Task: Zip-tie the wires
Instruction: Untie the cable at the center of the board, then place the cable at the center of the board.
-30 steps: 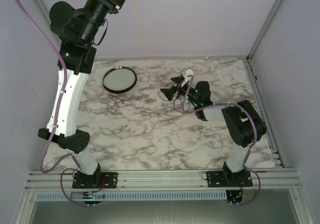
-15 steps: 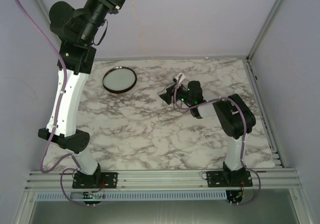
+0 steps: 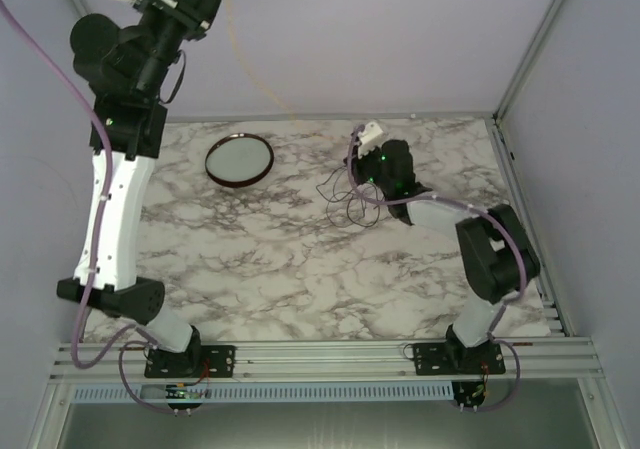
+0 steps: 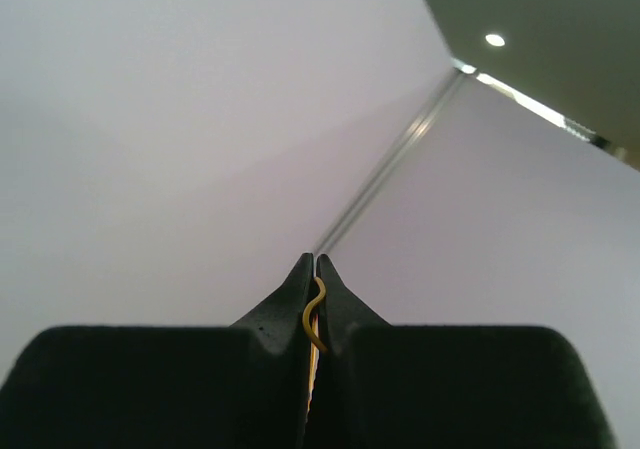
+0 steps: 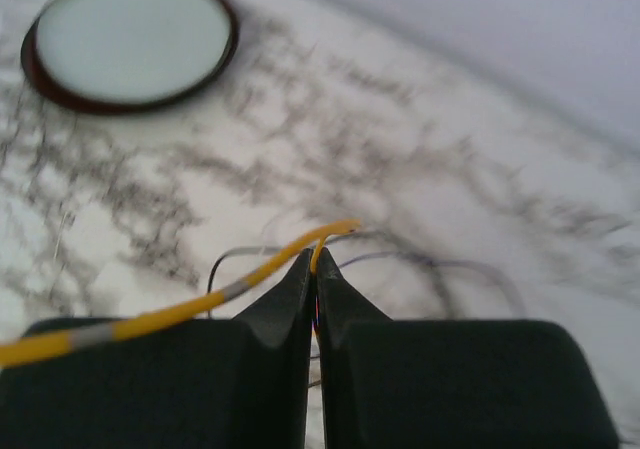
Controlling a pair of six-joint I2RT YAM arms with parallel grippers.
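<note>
— Where are the wires [image 3: 348, 204]?
— On the desk [image 3: 300, 269], right of the middle. They are hair-thin dark strands in loose, tangled loops on the white, grey-veined marble surface.

— And the right pincer [image 5: 315, 254]?
— It is low over those loops. Its two black, wedge-shaped fingers are pressed together, nipping the hooked end of a yellow strand [image 5: 170, 314]. That strand is smooth and slim, with short grey bands along it. It sags away to the left in the right wrist view.

— The left pincer [image 4: 315, 261]?
— It is raised high at the far left, in front of the plain lilac wall [image 3: 350, 39]. It is closed tight on a yellow strand too, which shows as a small S-shaped kink between the fingertips. From above, a faint yellow line curves down the wall from it.

— Anything else on the marble?
— A round, flat dish [image 3: 239, 157] with a dark brown rim and a pale, glossy centre. It sits toward the back left, well apart from the wires.
</note>
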